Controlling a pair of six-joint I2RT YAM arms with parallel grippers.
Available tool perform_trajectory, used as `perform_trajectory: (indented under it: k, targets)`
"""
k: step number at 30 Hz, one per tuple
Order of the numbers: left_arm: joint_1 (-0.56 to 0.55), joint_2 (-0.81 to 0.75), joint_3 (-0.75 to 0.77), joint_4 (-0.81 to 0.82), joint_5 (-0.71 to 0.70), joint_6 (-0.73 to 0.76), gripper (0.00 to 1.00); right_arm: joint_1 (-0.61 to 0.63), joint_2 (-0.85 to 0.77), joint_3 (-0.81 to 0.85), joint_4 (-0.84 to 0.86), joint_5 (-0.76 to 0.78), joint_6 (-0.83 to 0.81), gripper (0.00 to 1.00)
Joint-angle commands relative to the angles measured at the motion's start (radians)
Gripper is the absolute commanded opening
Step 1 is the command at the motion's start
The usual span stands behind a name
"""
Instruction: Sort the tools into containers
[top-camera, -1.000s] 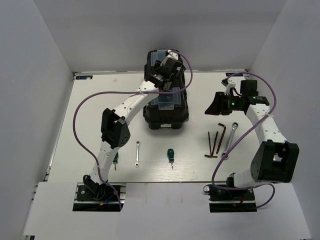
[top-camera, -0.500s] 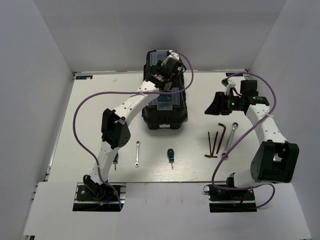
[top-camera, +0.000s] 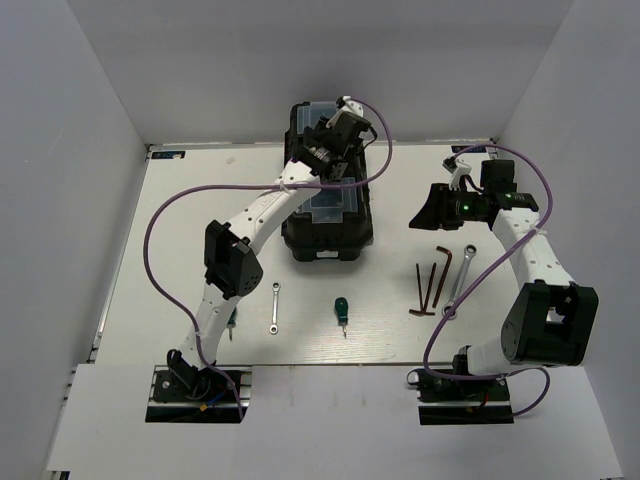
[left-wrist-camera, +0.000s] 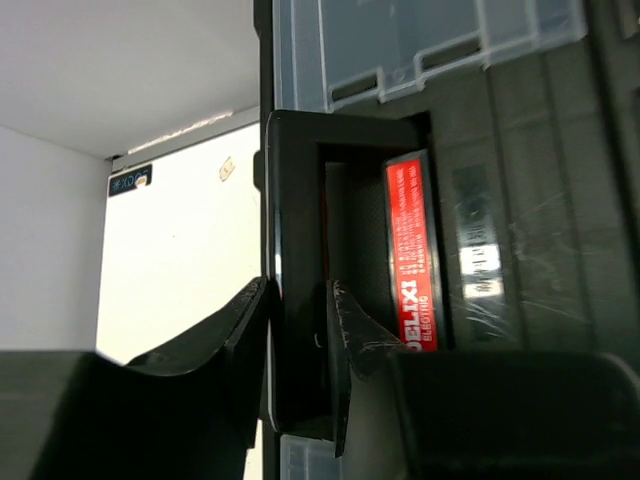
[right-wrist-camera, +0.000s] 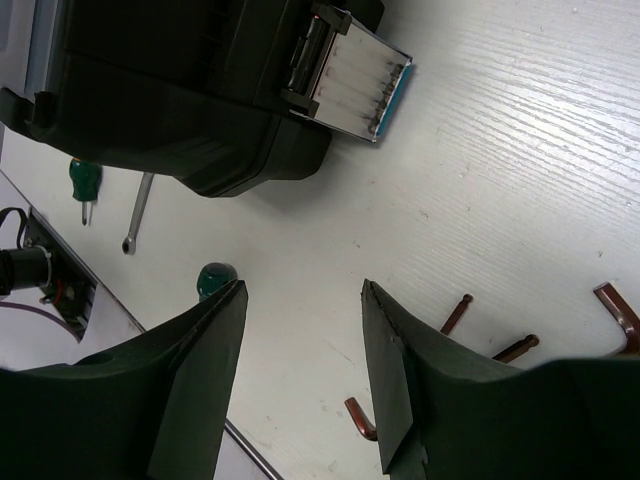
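The black toolbox (top-camera: 328, 215) stands at the back middle of the table, with clear-lidded bins on its lid. My left gripper (top-camera: 335, 142) is shut on the toolbox's black handle (left-wrist-camera: 300, 250), beside its red label (left-wrist-camera: 412, 250). My right gripper (top-camera: 435, 210) is open and empty, above the table to the right of the toolbox (right-wrist-camera: 180, 90). Three hex keys (top-camera: 428, 288) and the larger wrench (top-camera: 460, 276) lie in front of it. The small wrench (top-camera: 274, 307) and a green screwdriver (top-camera: 342, 311) lie in front of the toolbox. The second screwdriver (top-camera: 232, 318) is partly hidden by the left arm.
White walls close the table on the left, back and right. The toolbox's side latch (right-wrist-camera: 350, 85) faces my right gripper (right-wrist-camera: 300, 350). Purple cables loop over both arms. The arm bases stand at the near edge.
My left gripper has moved slightly up with the handle. The toolbox has shifted a little to the left. The right arm has not moved.
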Motion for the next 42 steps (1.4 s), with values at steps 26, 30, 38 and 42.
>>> perform_trajectory:
  k: [26, 30, 38, 42]
  targets:
    - [0.042, -0.091, 0.061, -0.221, 0.025, -0.241, 0.68, 0.063, 0.273, 0.235, 0.035, -0.035, 0.103, 0.8]
    - [0.077, -0.091, 0.049, -0.253, 0.087, -0.282, 0.71, 0.106, 0.358, 0.345, 0.03, 0.026, 0.128, 0.79]
    - [0.106, -0.11, 0.039, -0.23, 0.163, -0.282, 0.72, 0.194, 0.496, 0.457, -0.001, 0.126, 0.095, 0.38]
    - [0.106, -0.099, 0.039, -0.212, 0.184, -0.273, 0.72, 0.215, 0.525, 0.465, -0.005, 0.149, 0.098, 0.36]
